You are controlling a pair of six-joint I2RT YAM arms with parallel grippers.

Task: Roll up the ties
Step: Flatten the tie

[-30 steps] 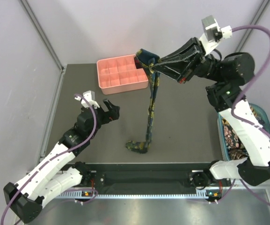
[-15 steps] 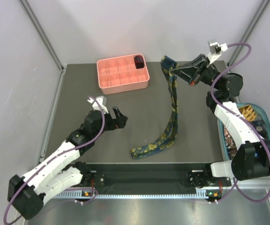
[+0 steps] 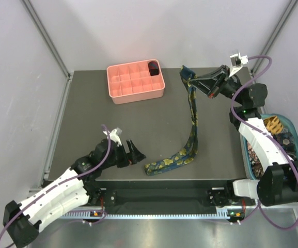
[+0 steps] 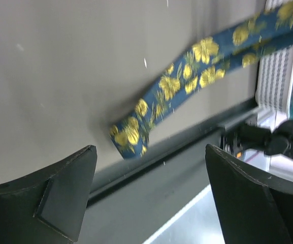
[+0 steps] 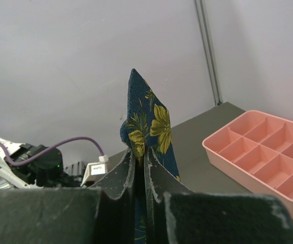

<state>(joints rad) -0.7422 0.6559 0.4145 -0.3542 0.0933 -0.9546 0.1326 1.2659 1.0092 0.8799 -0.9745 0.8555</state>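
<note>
Holding one dark coiled tie (image 3: 153, 67) in its far right corner cell, the salmon tray (image 3: 138, 96) sat far back; the teal basket (image 3: 288, 120) held patterned ties (image 3: 256, 152). The right gripper (image 3: 191, 79) pinched the navy floral tie (image 3: 192, 116) aloft, its tail lying beside the wide-open, empty left gripper (image 3: 136, 153).

Navy tie (image 3: 192, 111) with yellow flowers, salmon-pink tray (image 3: 136, 96), a coil (image 3: 153, 67) seemingly dark maroon.
</note>
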